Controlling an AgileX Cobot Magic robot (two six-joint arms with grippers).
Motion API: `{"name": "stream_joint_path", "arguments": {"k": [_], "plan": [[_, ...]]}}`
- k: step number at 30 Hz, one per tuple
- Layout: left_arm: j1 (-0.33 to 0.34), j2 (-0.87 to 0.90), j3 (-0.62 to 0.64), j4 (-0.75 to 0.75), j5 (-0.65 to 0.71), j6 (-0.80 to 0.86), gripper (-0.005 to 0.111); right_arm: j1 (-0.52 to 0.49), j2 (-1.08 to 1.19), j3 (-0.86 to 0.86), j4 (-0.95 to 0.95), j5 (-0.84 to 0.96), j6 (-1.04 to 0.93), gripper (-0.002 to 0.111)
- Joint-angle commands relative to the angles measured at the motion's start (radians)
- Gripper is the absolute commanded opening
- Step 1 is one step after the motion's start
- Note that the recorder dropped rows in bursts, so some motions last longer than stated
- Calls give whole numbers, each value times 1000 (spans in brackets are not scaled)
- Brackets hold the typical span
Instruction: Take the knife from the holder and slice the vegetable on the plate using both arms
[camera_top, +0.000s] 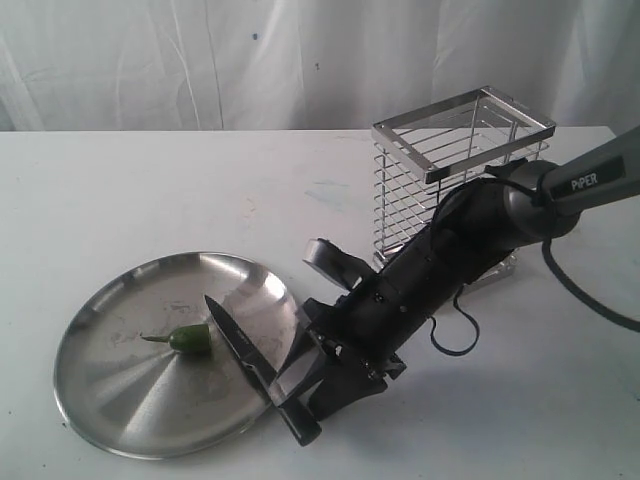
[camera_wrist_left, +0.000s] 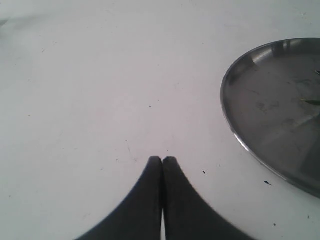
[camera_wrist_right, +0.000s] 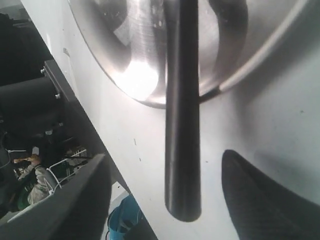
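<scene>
The white surface is carrying everything. The right arm is reaching in from 3 o'clock toward the plate, which is sitting at 8 o'clock. The holder is standing at 2 o'clock. The right end effector is gaping wide, gripping nothing. The left end effector is showing its tips pressed together, empty, near the plate. The knife is lying between the right jaws, crossing the plate's 4 o'clock rim, with its blade just beside the vegetable mid-plate.

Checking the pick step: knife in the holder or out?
Out. The knife lies with its blade on the plate and its handle over the rim; the holder stands apart behind it.
</scene>
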Motion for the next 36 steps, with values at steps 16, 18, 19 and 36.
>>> {"name": "stream_joint_path", "arguments": {"k": [16, 18, 19, 36], "plan": [[-9, -5, 6, 3, -1, 0, 0, -20, -67, -73, -173, -134, -15, 60], [-9, -5, 6, 3, -1, 0, 0, -39, -67, -95, -173, -142, -1, 60], [-9, -5, 6, 3, -1, 0, 0, -52, -67, -106, -175, -152, 19, 60], [-9, -5, 6, 3, -1, 0, 0, -109, -67, -158, -132, 11, 82, 60]]}}
